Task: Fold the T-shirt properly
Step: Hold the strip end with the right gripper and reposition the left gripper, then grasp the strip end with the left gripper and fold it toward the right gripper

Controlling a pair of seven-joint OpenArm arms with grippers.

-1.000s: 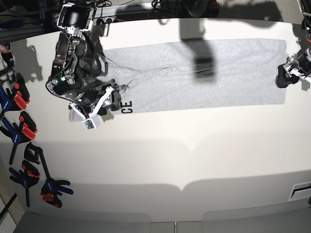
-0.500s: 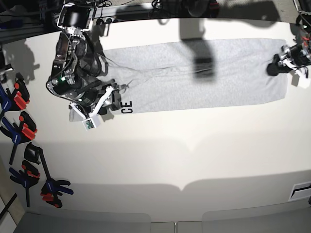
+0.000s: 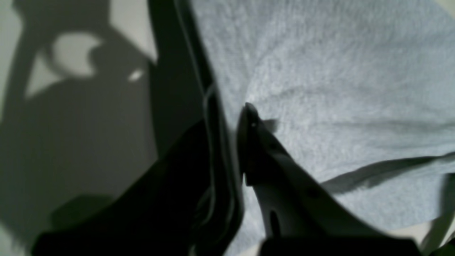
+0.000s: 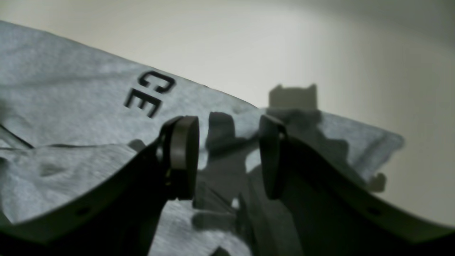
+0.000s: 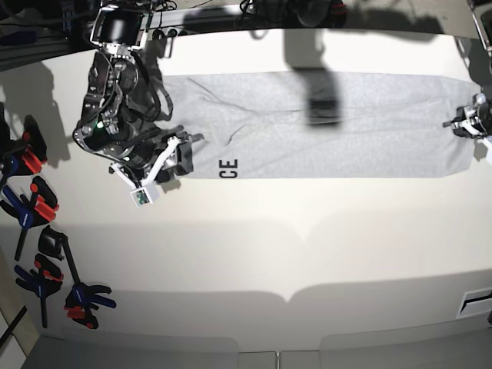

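The left tool (image 5: 467, 125) pinches the T-shirt's (image 5: 323, 127) right end; its long axis runs leftward to the spread right tool (image 5: 187, 154).

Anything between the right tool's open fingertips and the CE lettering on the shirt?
No. In the right wrist view, only bare grey cloth of the T-shirt lies between the right tool and the CE lettering.

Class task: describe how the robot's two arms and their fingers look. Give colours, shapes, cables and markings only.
The right arm is black, bulky and jointed, with loose black cables, a green indicator light, and a white bracket carrying a small white box. The right gripper has dark, curved fingers ending in flat rounded pads. The left gripper shows black and white parts; up close its fingers look dark and tapered.
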